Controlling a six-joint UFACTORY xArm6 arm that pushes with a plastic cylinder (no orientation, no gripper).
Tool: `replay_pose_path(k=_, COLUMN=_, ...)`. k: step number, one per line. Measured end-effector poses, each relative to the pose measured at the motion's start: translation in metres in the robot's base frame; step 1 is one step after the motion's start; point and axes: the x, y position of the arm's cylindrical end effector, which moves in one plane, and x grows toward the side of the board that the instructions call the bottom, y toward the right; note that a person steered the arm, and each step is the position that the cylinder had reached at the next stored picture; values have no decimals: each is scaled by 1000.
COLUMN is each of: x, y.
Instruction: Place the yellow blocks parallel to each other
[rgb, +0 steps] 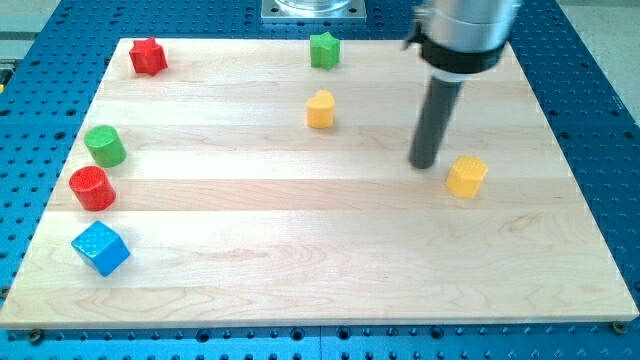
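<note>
Two yellow blocks lie on the wooden board (300, 250). One yellow block (320, 109), with a rounded heart-like top, sits near the view's top centre. The other, a yellow hexagonal block (467, 176), sits at the view's right. My tip (425, 163) rests on the board just left of the hexagonal yellow block, a small gap apart, and well right of and below the other yellow block. The dark rod rises from the tip to the arm's grey end (462, 35) at the view's top.
A red star block (148, 56) sits at the top left and a green star block (324, 49) at the top centre. A green cylinder (104, 146), a red cylinder (92, 188) and a blue cube (100, 248) stand along the left edge.
</note>
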Motion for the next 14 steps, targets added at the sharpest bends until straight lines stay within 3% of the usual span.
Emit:
replay_pose_path(k=1, x=55, y=1)
replay_pose_path(k=2, x=61, y=43)
replay_pose_path(k=3, x=22, y=95)
replay_pose_path(k=5, x=59, y=85)
replay_pose_path(k=8, x=94, y=-112)
replay_pose_path(k=9, x=86, y=-118)
replay_pose_path(k=10, x=47, y=-158)
replay_pose_path(k=11, x=-4, y=-200)
replay_pose_path(k=12, x=-70, y=-200)
replay_pose_path(k=13, x=-99, y=-148)
replay_pose_path(k=14, x=-60, y=-73)
